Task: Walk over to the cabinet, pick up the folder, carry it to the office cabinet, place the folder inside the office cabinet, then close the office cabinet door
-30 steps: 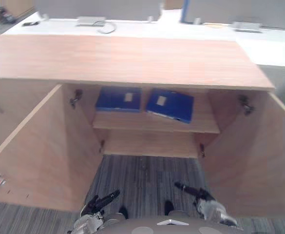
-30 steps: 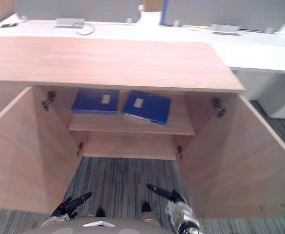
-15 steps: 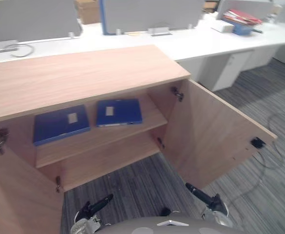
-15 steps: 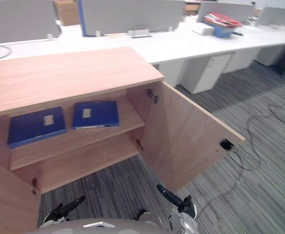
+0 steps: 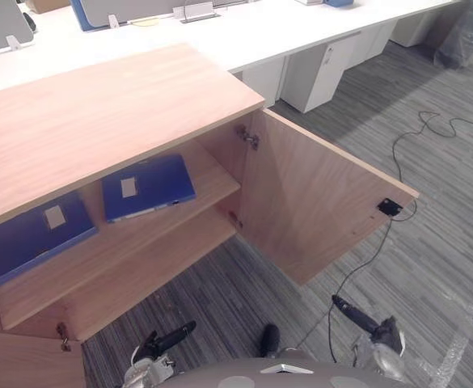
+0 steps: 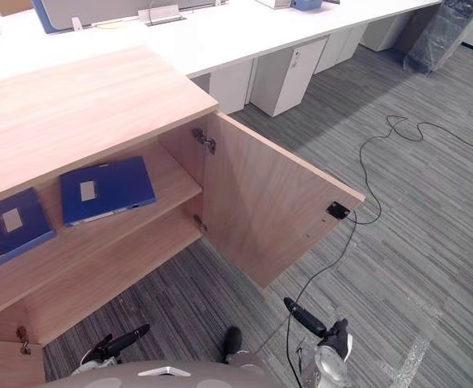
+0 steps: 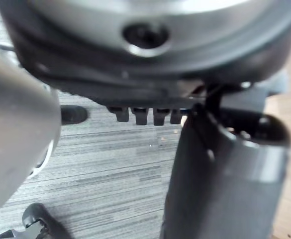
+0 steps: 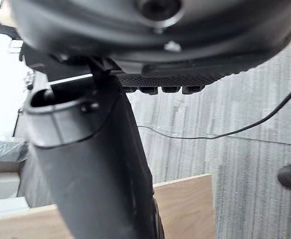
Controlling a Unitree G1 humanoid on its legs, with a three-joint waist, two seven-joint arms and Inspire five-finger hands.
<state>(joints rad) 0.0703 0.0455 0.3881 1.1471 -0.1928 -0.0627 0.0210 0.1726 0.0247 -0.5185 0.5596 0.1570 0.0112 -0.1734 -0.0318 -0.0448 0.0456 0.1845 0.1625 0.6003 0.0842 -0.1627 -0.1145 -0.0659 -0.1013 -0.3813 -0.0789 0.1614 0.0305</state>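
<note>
Obs.: we stand before the low light-wood cabinet [image 5: 115, 113], looking down into it. Its right-hand door [image 5: 317, 202] is swung wide open, with a metal hinge [image 5: 247, 137] at the top of the opening and a small black fitting [image 5: 389, 207] on the door's inner face, near its free edge.

Task item: two flat dark-blue folders, each with a pale square label, lie on the cabinet's upper shelf [image 5: 208, 202]. One folder [image 5: 145, 187] lies towards the open door's side of the cabinet. The other folder [image 5: 30, 238] lies towards the cabinet's opposite side, just apart from the first. Neither hand is touching either of them. The lower shelf [image 5: 155, 267] of the cabinet is bare wood.

Hands: the left hand [image 5: 159, 346] hangs low in front of the cabinet, over the grey striped carpet [image 5: 446, 162], and the right hand [image 5: 373, 327] hangs in front of the open door. Both point mostly down with fingers [image 7: 145, 115] roughly straight, as far as we can judge (each wrist view shows them end-on, as short stubs), and neither hand grasps anything.

Behind the cabinet runs a long white desk [image 5: 244, 28], with a white drawer unit [image 5: 317, 73] under it.
</note>
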